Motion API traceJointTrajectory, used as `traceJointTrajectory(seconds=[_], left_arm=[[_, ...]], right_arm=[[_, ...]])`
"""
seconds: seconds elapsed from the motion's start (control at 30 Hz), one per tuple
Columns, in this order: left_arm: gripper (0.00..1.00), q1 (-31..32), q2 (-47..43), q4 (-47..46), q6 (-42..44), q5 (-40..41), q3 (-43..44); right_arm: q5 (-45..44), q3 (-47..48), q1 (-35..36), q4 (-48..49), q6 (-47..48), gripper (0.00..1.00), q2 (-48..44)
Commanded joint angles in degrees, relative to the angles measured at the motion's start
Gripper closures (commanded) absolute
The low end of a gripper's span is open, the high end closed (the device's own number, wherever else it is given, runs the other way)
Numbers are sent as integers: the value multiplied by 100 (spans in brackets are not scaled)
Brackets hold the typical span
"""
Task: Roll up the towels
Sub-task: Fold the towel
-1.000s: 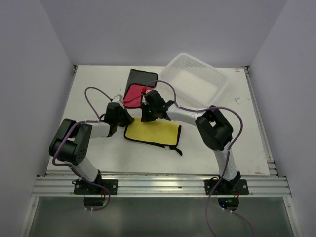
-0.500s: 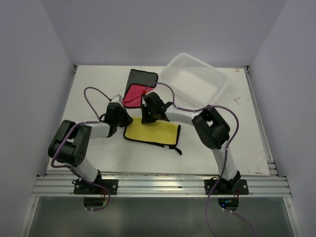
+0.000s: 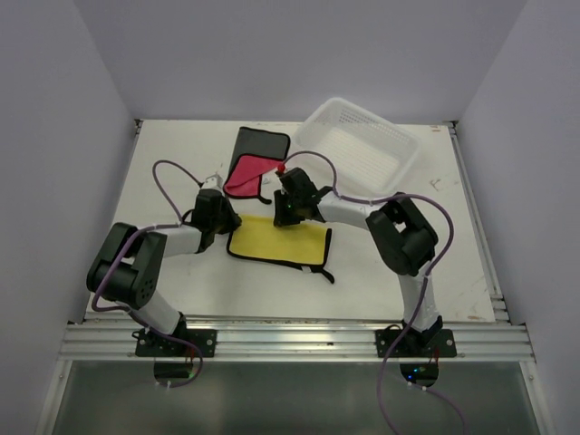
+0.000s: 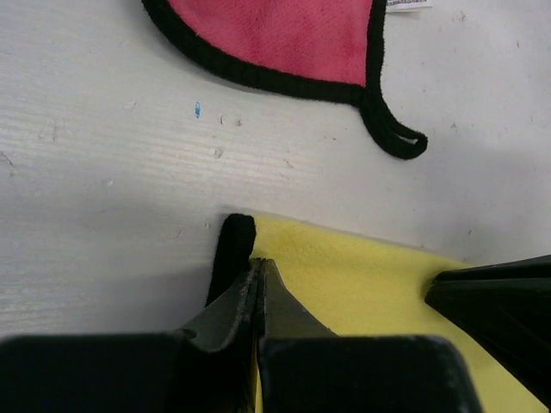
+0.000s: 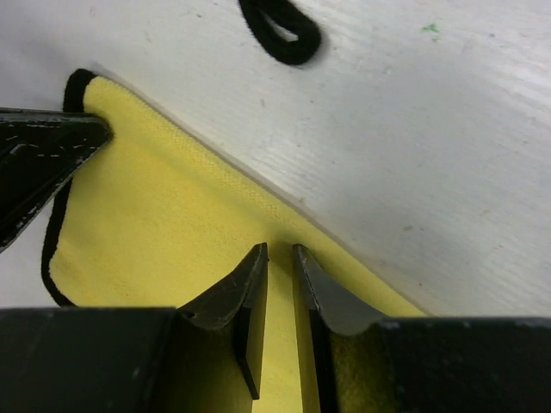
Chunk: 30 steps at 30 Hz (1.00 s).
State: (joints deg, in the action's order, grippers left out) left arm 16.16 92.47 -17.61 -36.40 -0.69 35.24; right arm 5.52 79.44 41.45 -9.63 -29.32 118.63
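The yellow towel (image 3: pixel 276 239) lies flat on the table (image 3: pixel 435 263), just in front of the pink towel (image 3: pixel 243 172). The left arm (image 3: pixel 177 237) has its jaws pinched tight on the towel's black-edged corner; the right arm (image 3: pixel 340 210) holds its jaws a slit apart over the far edge.

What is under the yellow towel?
The yellow towel lies flat on the white table, and bare table shows along its edges. The surface beneath it is covered, so whatever may be there cannot be seen; no bump shows in the cloth.
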Motion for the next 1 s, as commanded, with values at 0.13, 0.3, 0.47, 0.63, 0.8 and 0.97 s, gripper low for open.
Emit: traceJointTrajectory(seconds=[0.13,0.3,0.47,0.63,0.8,0.97], left_arm=[[100,-8,-132,231,81,359,-97],[100,-17,-115,310,98,376,-62],[100,-17,-115,372,89,438,-26],[100,-8,-132,504,107,517,9],[100,-17,-176,565,116,552,0],[100,-8,-194,618,107,544,0]], right_arm=[[-42,-183,-225,-127,172,77,-516],[-86,-411,-278,-250,287,75,-700],[-68,-798,-366,-259,366,75,-1007],[-69,-1114,-585,-250,436,74,-1245],[28,-1448,-919,-180,480,73,-1447],[63,-1712,-1148,-206,603,73,-1553]])
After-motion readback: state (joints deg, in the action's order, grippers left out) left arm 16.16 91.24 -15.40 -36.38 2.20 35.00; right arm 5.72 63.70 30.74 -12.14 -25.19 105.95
